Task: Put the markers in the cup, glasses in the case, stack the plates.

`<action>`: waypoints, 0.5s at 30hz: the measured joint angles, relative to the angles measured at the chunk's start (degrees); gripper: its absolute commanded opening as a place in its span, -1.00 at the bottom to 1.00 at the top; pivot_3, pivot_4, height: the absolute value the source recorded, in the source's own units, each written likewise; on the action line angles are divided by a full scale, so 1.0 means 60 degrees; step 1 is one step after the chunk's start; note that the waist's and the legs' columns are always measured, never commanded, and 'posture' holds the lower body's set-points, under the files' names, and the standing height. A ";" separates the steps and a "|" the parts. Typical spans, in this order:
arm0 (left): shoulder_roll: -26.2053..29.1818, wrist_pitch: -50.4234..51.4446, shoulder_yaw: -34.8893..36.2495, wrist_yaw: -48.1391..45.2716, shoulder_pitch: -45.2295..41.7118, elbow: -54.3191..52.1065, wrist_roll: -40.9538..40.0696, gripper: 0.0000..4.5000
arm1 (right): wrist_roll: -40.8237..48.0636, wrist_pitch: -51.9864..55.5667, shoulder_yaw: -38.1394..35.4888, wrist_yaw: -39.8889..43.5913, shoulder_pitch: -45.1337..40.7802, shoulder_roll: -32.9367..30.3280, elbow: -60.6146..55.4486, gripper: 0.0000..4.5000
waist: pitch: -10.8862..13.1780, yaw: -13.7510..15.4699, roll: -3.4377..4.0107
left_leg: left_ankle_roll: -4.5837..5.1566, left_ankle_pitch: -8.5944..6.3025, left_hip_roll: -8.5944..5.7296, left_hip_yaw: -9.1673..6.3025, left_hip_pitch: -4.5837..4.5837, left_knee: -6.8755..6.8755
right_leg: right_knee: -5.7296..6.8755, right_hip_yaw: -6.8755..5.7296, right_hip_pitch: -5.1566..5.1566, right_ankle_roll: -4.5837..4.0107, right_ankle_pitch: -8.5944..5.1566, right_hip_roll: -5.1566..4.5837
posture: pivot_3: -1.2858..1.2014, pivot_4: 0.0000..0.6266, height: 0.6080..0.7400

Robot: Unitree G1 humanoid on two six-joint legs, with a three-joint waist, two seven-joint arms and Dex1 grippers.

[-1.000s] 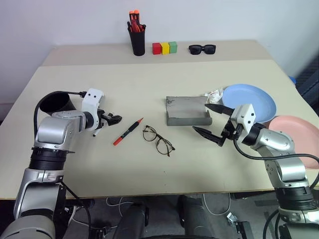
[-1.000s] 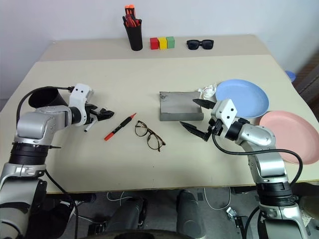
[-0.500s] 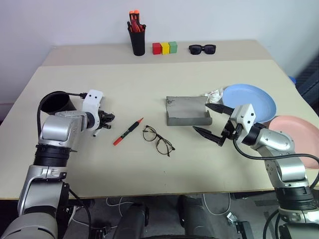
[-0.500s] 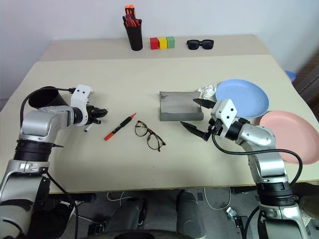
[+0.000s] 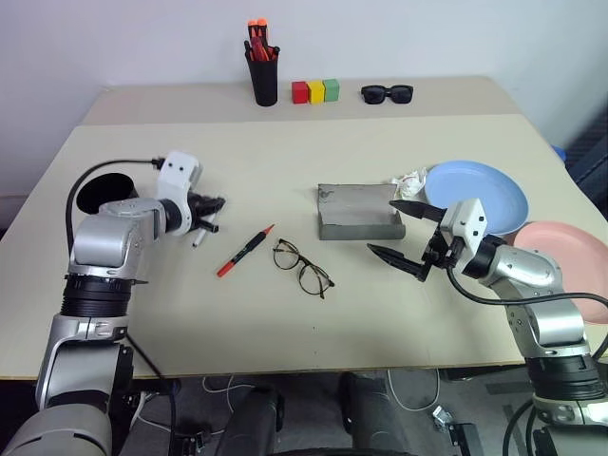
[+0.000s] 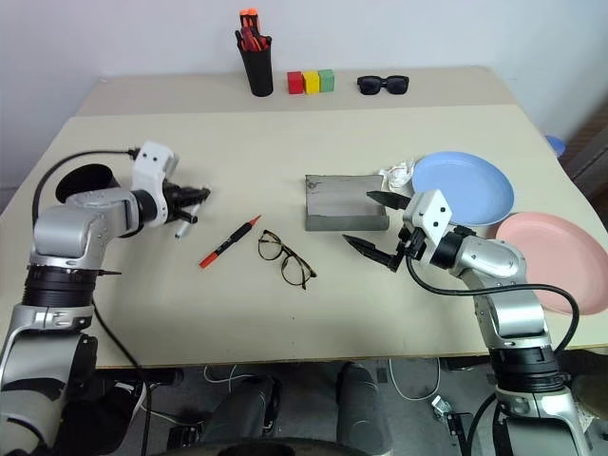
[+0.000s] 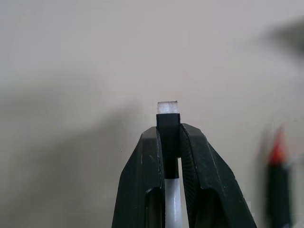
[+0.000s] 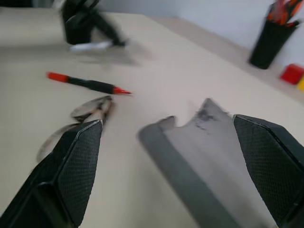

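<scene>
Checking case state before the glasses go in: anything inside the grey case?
Nothing visible in the grey case: its open tray looks bare. The glasses lie on the table in front of it. The near wall hides part of the tray floor.

No readable text, no labels, no brands, no numbers on anything in view

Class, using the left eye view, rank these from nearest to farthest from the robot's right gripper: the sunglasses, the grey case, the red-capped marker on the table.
1. Grey case, just beside the right gripper.
2. Marker, mid-table toward the left.
3. Sunglasses, at the far edge.
</scene>
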 measured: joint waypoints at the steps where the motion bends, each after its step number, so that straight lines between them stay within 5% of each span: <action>1: -0.0002 -0.0215 0.0144 -0.0076 0.0030 -0.0161 -0.0098 -0.99 | 0.0110 0.0140 -0.0008 0.0123 -0.0002 -0.0086 0.0000 1.00 | 0.0000 0.0003 0.0000 | 0.0000 0.0000 -0.0001 0.0000 0.0001 0.0001 | 0.0001 0.0000 0.0001 0.0000 0.0000 0.0000 | 0.03 -0.52 1.00; 15: -0.0591 -0.3601 0.2868 0.0435 0.0277 -0.1808 -0.1227 -0.99 | 0.1111 0.0745 -0.0059 0.0712 -0.0630 -0.0090 0.0105 1.00 | 0.0000 -0.0013 0.0000 | -0.0001 0.0001 0.0001 0.0003 0.0003 0.0001 | 0.0001 0.0001 0.0000 0.0000 0.0001 0.0000 | 0.03 -0.52 1.00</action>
